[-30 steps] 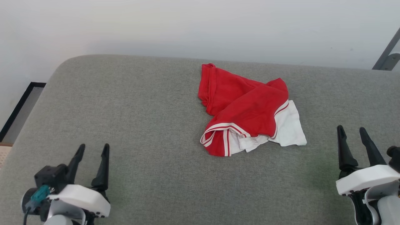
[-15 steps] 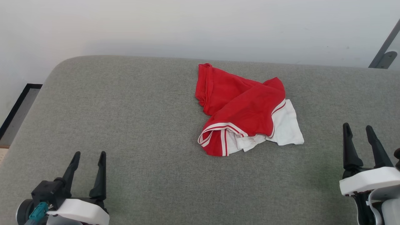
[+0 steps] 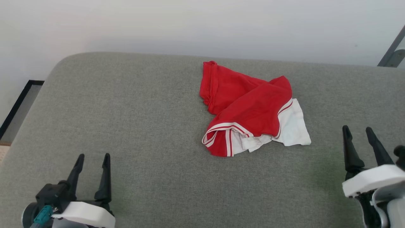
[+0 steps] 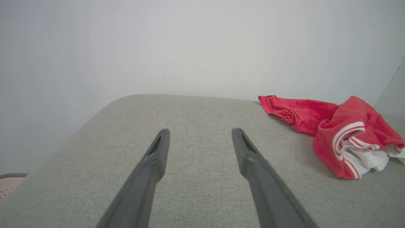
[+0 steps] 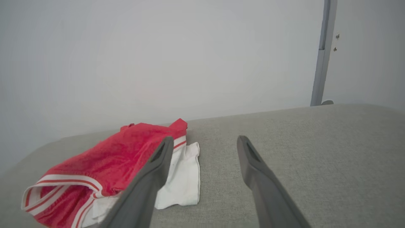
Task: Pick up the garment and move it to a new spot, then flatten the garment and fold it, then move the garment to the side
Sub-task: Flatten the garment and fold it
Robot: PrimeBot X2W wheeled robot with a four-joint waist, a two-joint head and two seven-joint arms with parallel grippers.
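The garment (image 3: 250, 107) lies crumpled on the grey cushioned surface (image 3: 142, 110), right of centre toward the far edge: bright red cloth with a white sleeve end and red-and-white stripe trim. It also appears at the right of the left wrist view (image 4: 341, 133) and at the lower left of the right wrist view (image 5: 120, 164). My left gripper (image 3: 92, 158) stands open at the lower left, well apart from the cloth. At the lower right my right gripper (image 3: 358, 130) is open too, a short way right of the white sleeve. Both hold nothing.
A pale wall (image 3: 202, 25) rises just behind the cushion's far edge. A grey metal post (image 3: 392, 50) stands at the far right, also in the right wrist view (image 5: 321, 53). The cushion's rounded left corner drops to the floor (image 3: 19, 107).
The head view shifted slightly. The left gripper sits lower in the picture than a second ago; the right one is about where it was. The garment has not changed shape.
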